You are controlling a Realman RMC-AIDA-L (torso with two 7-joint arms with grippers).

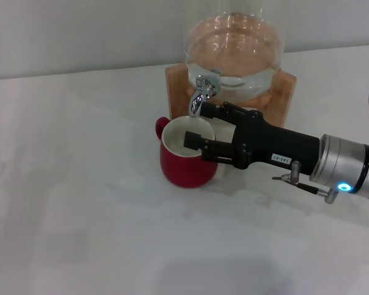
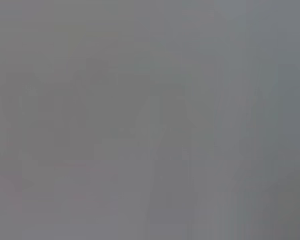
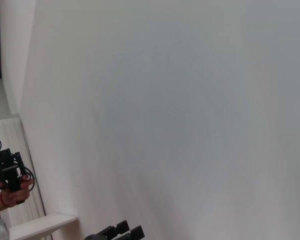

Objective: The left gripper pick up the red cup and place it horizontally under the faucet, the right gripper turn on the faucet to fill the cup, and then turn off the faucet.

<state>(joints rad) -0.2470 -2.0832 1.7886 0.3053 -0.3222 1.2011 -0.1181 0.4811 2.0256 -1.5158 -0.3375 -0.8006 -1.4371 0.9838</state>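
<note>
One arm works: right gripper [image 1: 198, 125], fingers apart, reaches the faucet [image 1: 201, 93] above the red cup [image 1: 186, 155], placed to catch water.

Surface: a white table [image 1: 80, 203] is seen.
Toward the back: a wooden stand [image 1: 283, 92] holding a glass water jar [image 1: 234, 43] is set on it.
In front: the red cup [image 1: 184, 163] is stood upright.
</note>
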